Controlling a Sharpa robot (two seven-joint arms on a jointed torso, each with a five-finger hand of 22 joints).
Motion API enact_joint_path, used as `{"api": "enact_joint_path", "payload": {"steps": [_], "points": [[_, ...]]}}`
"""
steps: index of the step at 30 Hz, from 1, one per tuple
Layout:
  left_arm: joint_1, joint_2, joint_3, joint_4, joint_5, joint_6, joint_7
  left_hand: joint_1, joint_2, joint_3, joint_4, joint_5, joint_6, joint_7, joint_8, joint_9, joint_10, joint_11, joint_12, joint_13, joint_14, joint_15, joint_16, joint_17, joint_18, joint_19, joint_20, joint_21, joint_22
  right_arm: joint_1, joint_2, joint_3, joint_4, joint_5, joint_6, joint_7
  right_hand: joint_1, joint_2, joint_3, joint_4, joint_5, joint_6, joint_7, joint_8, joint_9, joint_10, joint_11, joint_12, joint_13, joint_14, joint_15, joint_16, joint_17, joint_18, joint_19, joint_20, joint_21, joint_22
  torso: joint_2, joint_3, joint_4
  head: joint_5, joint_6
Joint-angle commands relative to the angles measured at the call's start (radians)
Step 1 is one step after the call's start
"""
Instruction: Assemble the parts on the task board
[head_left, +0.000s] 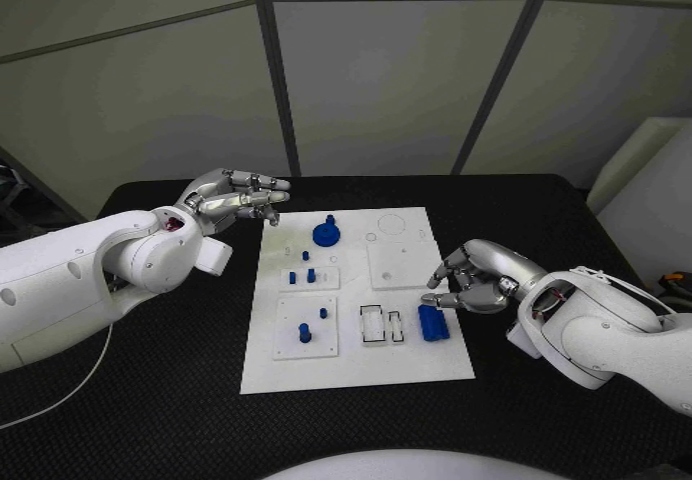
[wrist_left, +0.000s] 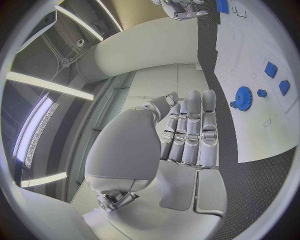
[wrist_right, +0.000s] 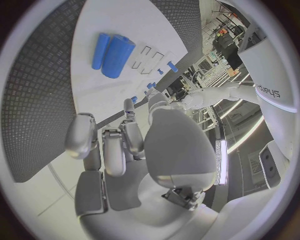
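The white task board (head_left: 361, 365) lies mid-table. On it are a blue gear (head_left: 326, 234), small blue pegs (head_left: 302, 275) in a left block, two more pegs (head_left: 304, 331) nearer me, and a pair of blue cylinders (head_left: 431, 322) lying at its right side. My left hand (head_left: 235, 197) hovers off the board's far left corner, fingers bent, holding nothing. My right hand (head_left: 476, 277) hangs at the board's right edge just beyond the cylinders, fingers loosely curled and empty. The left wrist view shows the gear (wrist_left: 242, 98); the right wrist view shows the cylinders (wrist_right: 112, 50) ahead of the fingers (wrist_right: 115, 150).
Two rectangular slots (head_left: 381, 325) sit beside the cylinders, and a raised white plate (head_left: 397, 265) lies farther back. The black table (head_left: 173, 380) surrounds the board. A grey panelled wall stands behind the table.
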Motion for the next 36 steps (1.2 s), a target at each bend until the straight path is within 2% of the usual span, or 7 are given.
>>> {"api": "enact_joint_path", "payload": {"steps": [1,7,12,18,20,36], "points": [[0.002,-0.001,0.001,0.003,0.004,0.009,0.003,-0.007,0.000,-0.004,-0.002,0.002,-0.002,0.002,0.006,0.000,-0.008,0.002,0.004,0.000,-0.004,0.005,-0.004,-0.001,-0.007,-0.007,0.002,-0.001,0.001,-0.004,-0.006,0.000,0.011,-0.086,0.001,-0.123,-0.015,-0.006,-0.030,0.013,0.004,-0.008,-0.001,0.008,0.003,0.009,0.000,0.012,0.017,0.094,-0.005,0.009,0.202,-0.010,0.007,-0.001,0.006,0.008,-0.002,-0.0002,-0.0057,-0.002,-0.002],[0.002,-0.002,0.000,0.004,0.004,0.009,0.004,-0.007,0.000,-0.004,-0.002,0.002,-0.002,0.002,0.006,0.000,-0.008,0.002,0.004,0.000,-0.004,0.005,-0.004,-0.001,-0.007,-0.007,0.002,-0.001,0.001,-0.015,-0.007,-0.001,0.023,-0.124,0.028,-0.185,-0.007,-0.006,-0.074,0.036,0.015,-0.013,-0.002,0.019,0.009,0.012,0.000,0.027,0.042,0.095,-0.004,0.012,0.210,-0.012,0.011,0.000,0.013,0.019,-0.002,-0.0006,-0.0035,-0.011,-0.004],[0.002,-0.004,0.000,0.004,0.004,0.009,0.003,-0.007,0.000,-0.004,-0.002,0.002,-0.002,0.002,0.006,0.000,-0.008,0.002,0.004,0.000,-0.004,0.005,-0.004,-0.001,-0.007,-0.007,0.002,-0.001,0.001,-0.026,-0.001,-0.003,0.025,-0.150,0.052,-0.209,0.001,-0.004,-0.084,0.041,0.023,-0.014,-0.002,0.023,0.011,0.012,0.001,0.028,0.047,0.096,-0.004,0.013,0.212,-0.013,0.012,0.000,0.014,0.022,-0.002,-0.0005,-0.0033,-0.011,-0.008],[0.002,-0.005,0.000,0.003,0.004,0.009,0.002,-0.007,0.000,-0.004,-0.002,0.002,-0.002,0.002,0.006,0.000,-0.008,0.002,0.004,0.000,-0.004,0.005,-0.004,-0.001,-0.007,-0.007,0.002,-0.001,0.001,-0.035,0.005,-0.005,0.027,-0.187,0.070,-0.227,0.004,-0.003,-0.094,0.045,0.025,-0.010,-0.003,0.029,0.014,0.014,0.000,0.033,0.054,0.096,-0.004,0.015,0.214,-0.013,0.013,0.000,0.016,0.025,-0.001,-0.0010,-0.0065,-0.009,-0.009],[0.002,-0.005,0.000,0.003,0.004,0.010,0.002,-0.007,0.000,-0.004,-0.002,0.002,-0.002,0.002,0.006,0.000,-0.008,0.002,0.004,0.000,-0.004,0.005,-0.004,-0.001,-0.007,-0.007,0.002,-0.001,0.001,-0.037,0.008,-0.005,0.028,-0.196,0.073,-0.231,0.004,-0.002,-0.097,0.047,0.026,-0.009,-0.004,0.032,0.015,0.015,-0.001,0.033,0.056,0.096,-0.005,0.015,0.215,-0.013,0.013,0.000,0.016,0.025,-0.002,-0.0012,-0.0053,-0.010,-0.010],[0.001,-0.005,0.000,0.002,0.004,0.013,0.001,-0.007,0.000,-0.004,-0.002,0.002,-0.002,0.002,0.006,0.000,-0.008,0.002,0.004,0.000,-0.004,0.005,-0.004,-0.001,-0.007,-0.007,0.002,-0.001,0.001,-0.042,0.048,-0.007,0.017,-0.207,0.122,-0.253,0.006,0.001,-0.102,0.049,0.025,-0.005,-0.005,0.037,0.018,0.014,-0.002,0.033,0.058,0.096,-0.005,0.015,0.215,-0.014,0.014,0.000,0.017,0.027,-0.002,-0.0028,-0.0035,0.001,-0.015]]}}
